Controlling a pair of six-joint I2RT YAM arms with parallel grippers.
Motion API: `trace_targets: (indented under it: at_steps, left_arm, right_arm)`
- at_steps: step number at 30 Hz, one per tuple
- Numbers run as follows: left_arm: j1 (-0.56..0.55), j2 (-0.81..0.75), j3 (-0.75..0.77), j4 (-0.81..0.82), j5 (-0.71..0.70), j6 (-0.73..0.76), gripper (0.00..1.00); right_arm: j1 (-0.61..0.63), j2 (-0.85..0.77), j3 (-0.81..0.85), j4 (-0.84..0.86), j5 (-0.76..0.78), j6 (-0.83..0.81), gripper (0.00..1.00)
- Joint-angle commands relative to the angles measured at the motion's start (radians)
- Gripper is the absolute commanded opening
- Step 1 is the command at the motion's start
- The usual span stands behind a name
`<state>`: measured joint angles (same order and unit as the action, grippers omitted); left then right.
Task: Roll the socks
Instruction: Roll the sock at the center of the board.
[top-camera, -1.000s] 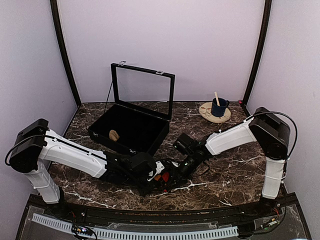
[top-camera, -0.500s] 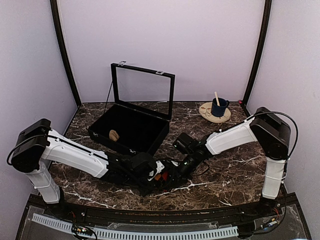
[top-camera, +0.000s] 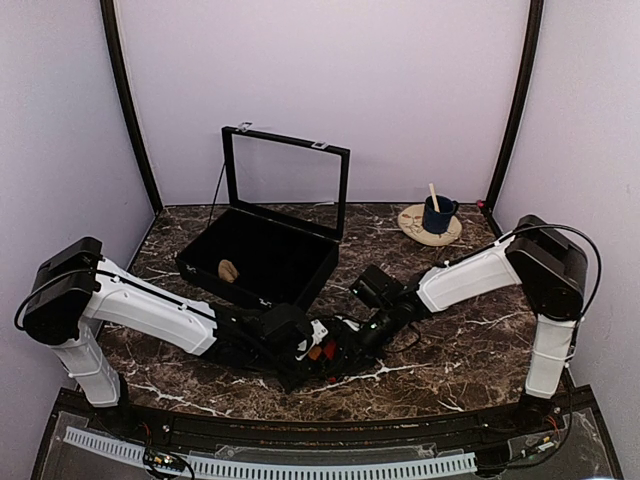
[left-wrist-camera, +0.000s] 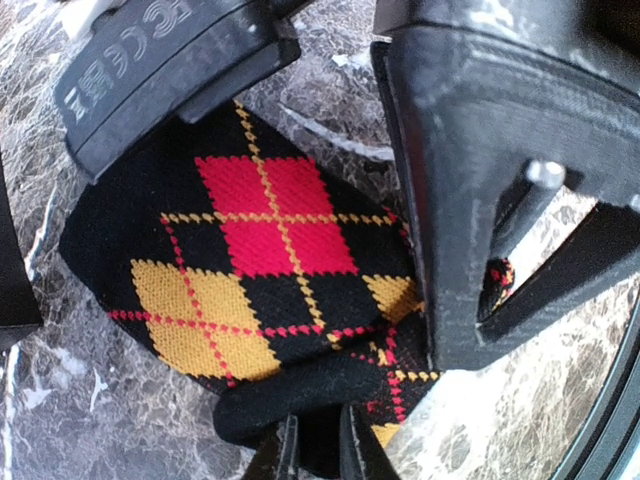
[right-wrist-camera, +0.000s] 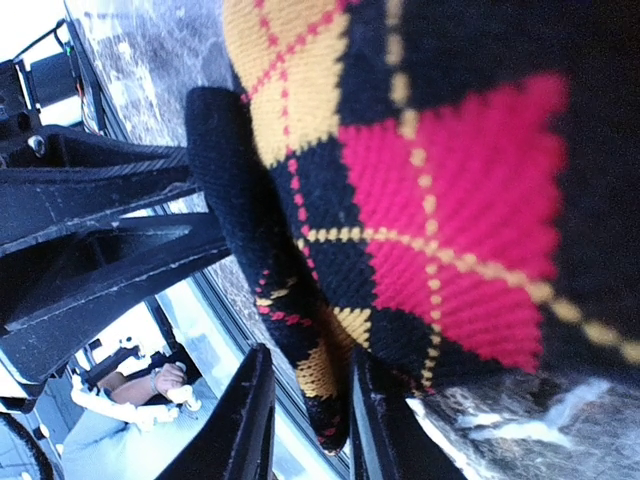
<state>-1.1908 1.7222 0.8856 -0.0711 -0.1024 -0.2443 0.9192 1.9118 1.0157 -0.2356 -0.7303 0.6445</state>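
You're in the roll step, early by the look of it. The socks (left-wrist-camera: 260, 260) lie on the marble table (top-camera: 470, 340) near its front edge, just in front of the open black box (top-camera: 262, 262), with both arms crowded over them; argyle side up, black with red and yellow diamonds; one end is doubled into a thick black fold, the rest lies flat. I can't tell whether both socks are stacked in that bundle.

Left gripper (left-wrist-camera: 318, 447): jaws nearly together, clamped on the fold, black knit bunched between the fingers. Right gripper (right-wrist-camera: 310, 420): jaws also close, nipping the sock edge, fabric filling the gap; it seems to be another spot on the same folded end. In the top view the two wrists sit almost touching; only small red patches of sock show between them.

My read: about one turn made, most of the length not yet rolled. The next move calls for carrying the fold over onto the flat part; move both grippers together at the same pace so the roll stays even; keep light tension so it doesn't go slack. You'll probably need to regrip after the turn; let go one side at a time, since soft knit may spring open. The fingers are very close; mind a clash as you rotate.
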Motion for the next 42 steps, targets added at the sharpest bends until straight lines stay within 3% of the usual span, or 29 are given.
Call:
trace_targets:
  at_steps: [1,25,35,42]
  left_arm:
    - [0.008,0.020,-0.036,-0.032,0.020,-0.015,0.17]
    - [0.032,0.072,0.009,-0.060,0.077,0.002,0.17]
    - [0.079,0.093,0.030,-0.097,0.160,0.003,0.17]
    - [0.123,0.120,0.060,-0.147,0.256,0.019,0.16]
  right_arm:
    - [-0.027,0.001,-0.049,0.010,0.118,0.043,0.25]
    - [-0.054,-0.151,-0.155,0.051,0.198,0.047,0.33]
    - [-0.049,-0.286,-0.177,-0.013,0.426,-0.082,0.33]
    - [0.020,-0.437,-0.256,-0.004,0.644,-0.164,0.33]
